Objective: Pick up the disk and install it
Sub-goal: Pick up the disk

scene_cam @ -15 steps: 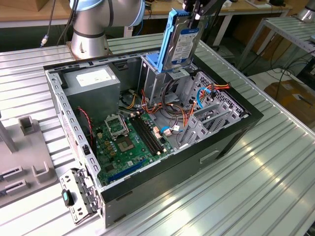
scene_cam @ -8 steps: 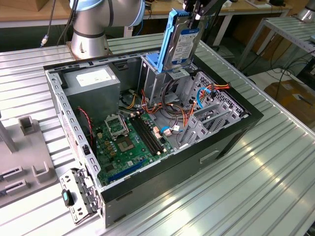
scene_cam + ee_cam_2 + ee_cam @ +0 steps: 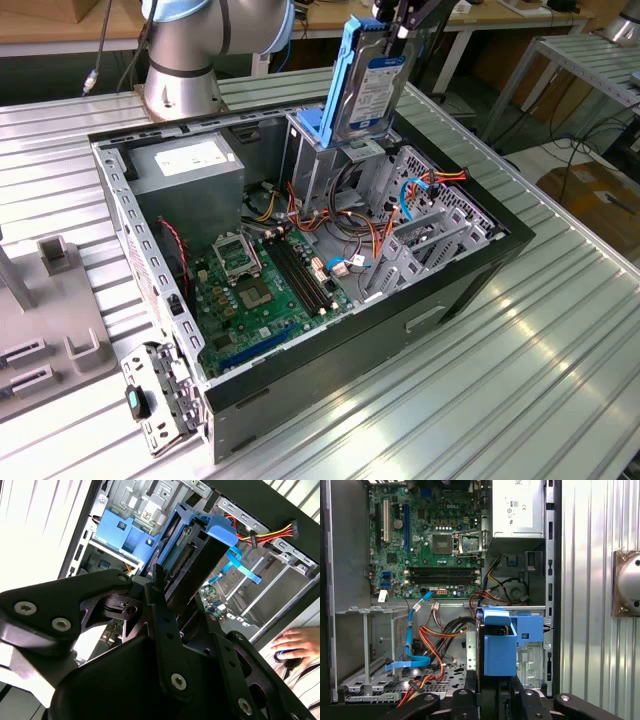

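Note:
The disk (image 3: pixel 375 90) is a silver drive with a white-and-blue label and blue rails. It stands on edge, lifted just above the grey drive cage (image 3: pixel 312 150) at the back of the open computer case (image 3: pixel 400 320). My gripper (image 3: pixel 405 22) is shut on its top end from above. In the first wrist view the disk's blue rail (image 3: pixel 500 650) hangs below my gripper (image 3: pixel 495 696), next to the cage's blue bracket (image 3: pixel 532 629). In the second wrist view my black fingers (image 3: pixel 159 587) clamp the disk (image 3: pixel 195 570) over the bay.
Inside the case lie a green motherboard (image 3: pixel 255 290), a grey power supply (image 3: pixel 190 165) and loose red, yellow and blue cables (image 3: pixel 410 195). The arm's base (image 3: pixel 185 60) stands behind the case. A person's hand (image 3: pixel 300 642) rests beyond the case.

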Robot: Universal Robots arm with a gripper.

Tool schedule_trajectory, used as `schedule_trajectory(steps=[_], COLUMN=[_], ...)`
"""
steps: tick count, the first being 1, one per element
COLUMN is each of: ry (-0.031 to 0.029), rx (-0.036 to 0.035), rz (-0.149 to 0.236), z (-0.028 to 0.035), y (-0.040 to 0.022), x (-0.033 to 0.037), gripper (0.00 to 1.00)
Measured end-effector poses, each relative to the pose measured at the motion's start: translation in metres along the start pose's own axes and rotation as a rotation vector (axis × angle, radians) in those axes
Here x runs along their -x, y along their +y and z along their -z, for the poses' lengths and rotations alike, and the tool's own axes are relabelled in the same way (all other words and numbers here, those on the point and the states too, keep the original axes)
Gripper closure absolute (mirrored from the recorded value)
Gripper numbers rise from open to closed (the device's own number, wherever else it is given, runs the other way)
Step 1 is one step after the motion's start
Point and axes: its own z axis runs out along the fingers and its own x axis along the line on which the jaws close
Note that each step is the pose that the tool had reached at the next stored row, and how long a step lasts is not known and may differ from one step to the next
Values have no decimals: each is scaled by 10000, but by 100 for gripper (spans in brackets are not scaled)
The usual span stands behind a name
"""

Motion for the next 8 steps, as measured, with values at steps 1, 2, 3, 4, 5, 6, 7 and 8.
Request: schedule_trajectory(steps=[1,2,3,4,5,6,7,8], ry=[1,0,-1,0,-1,-1,0,-3], rx=[0,0,0,0,0,0,0,0], rz=[0,0,0,0,0,0,0,0], z=[16,29,41,66,80,87,94,93], y=[0,0,-1,-1,-1,-1,-2,-2], x=[1,1,2,2,3,3,3,3], gripper=[65,65,65,65,65,65,65,65])
